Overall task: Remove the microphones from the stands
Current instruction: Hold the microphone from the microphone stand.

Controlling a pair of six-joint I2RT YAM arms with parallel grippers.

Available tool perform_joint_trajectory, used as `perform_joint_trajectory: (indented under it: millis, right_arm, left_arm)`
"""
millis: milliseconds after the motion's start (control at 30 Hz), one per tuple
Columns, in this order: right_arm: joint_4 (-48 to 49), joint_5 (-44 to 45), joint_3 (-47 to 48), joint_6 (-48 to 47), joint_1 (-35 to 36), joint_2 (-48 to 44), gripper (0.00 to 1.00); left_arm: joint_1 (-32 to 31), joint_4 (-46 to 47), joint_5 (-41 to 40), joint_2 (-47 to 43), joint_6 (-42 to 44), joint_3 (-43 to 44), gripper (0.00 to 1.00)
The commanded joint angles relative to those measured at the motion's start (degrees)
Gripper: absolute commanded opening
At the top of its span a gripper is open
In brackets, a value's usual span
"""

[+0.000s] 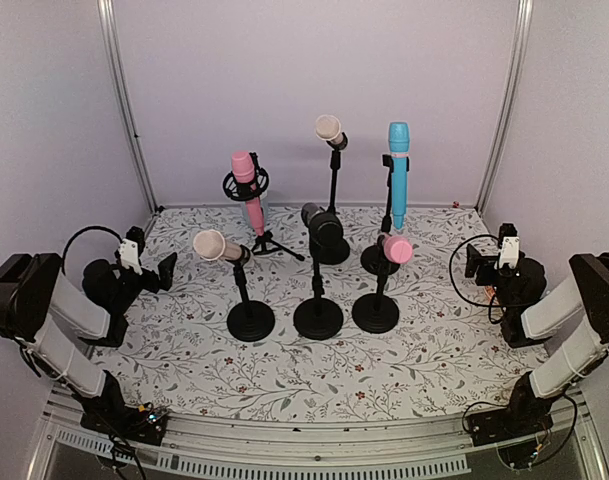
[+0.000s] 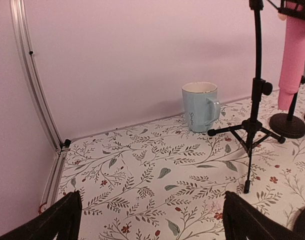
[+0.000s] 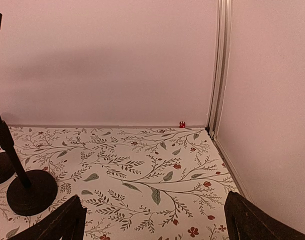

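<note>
Several microphones stand in black stands in mid-table. A pink one (image 1: pixel 248 190) hangs in a shock mount on a tripod; it also shows in the left wrist view (image 2: pixel 294 52). A cream one (image 1: pixel 215 245) sits on a round-base stand (image 1: pixel 250 320). A black one (image 1: pixel 319 222), a pink-headed one (image 1: pixel 394 248), a tall cream one (image 1: pixel 329 129) and a blue one (image 1: pixel 398 172) stand further right. My left gripper (image 1: pixel 154 271) is open and empty at the left. My right gripper (image 1: pixel 481 262) is open and empty at the right. Both are well clear of the stands.
A light blue mug (image 2: pixel 201 106) stands by the back wall behind the tripod (image 2: pixel 250 131). A small red object (image 3: pixel 182 124) lies in the back right corner. Walls and metal rails (image 1: pixel 124 100) enclose the flowered table. A round stand base (image 3: pixel 32 192) sits left of my right gripper.
</note>
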Motion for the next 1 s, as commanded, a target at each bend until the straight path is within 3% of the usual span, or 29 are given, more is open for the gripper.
perform_joint_trajectory:
  millis: [0, 333, 433, 467, 533, 600, 700, 767, 833, 900, 967]
  right_arm:
    - [-0.04, 0.61, 0.87, 0.70, -0.38, 0.65, 0.99]
    - [-0.23, 3.76, 1.05, 1.14, -0.37, 0.70, 0.99]
    - [-4.68, 8.02, 2.90, 4.67, -0.73, -1.71, 0.99]
    - [-11.44, 9.50, 5.61, 4.60, -0.49, -3.96, 0.99]
    - [-28.32, 13.21, 14.11, 6.62, -0.46, -8.12, 0.99]
    - [-39.10, 10.01, 19.76, 6.94, -0.47, -11.30, 0.99]
    - [-42.30, 4.85, 22.60, 5.19, -0.33, -16.34, 0.99]
    - [-42.92, 3.09, 22.47, 9.53, -0.33, -20.25, 0.99]
    - [-48.71, 7.24, 23.30, 19.72, -1.00, -24.49, 0.99]
    - [-47.46, -0.95, 21.29, 28.23, -1.76, -28.02, 0.99]
    - [-44.66, -9.90, 19.53, 25.61, -0.71, -29.70, 0.99]
  left_arm:
    - [-0.04, 1.20, 0.67, 0.38, -0.49, 0.56, 0.99]
    - [0.03, 0.92, 0.76, 0.45, -0.52, 0.81, 0.99]
    - [0.61, 0.85, 2.01, 0.04, -0.86, 0.84, 0.99]
    - [1.15, -1.96, 2.85, -1.37, -1.08, 1.93, 0.99]
    - [1.37, -13.94, 3.13, -5.66, -1.56, 6.76, 0.99]
    - [1.37, -29.69, 5.40, -9.42, -0.13, 13.92, 0.99]
    - [1.44, -51.24, 10.55, -12.61, 0.91, 24.57, 0.99]
    - [1.45, -62.09, 14.68, -14.00, 1.38, 29.50, 0.99]
    - [1.46, -72.11, 19.27, -14.85, 2.64, 33.83, 0.99]
    - [1.46, -80.45, 21.75, -15.64, 3.49, 37.65, 0.99]
    - [1.51, -87.58, 23.21, -16.36, 4.56, 40.77, 0.99]
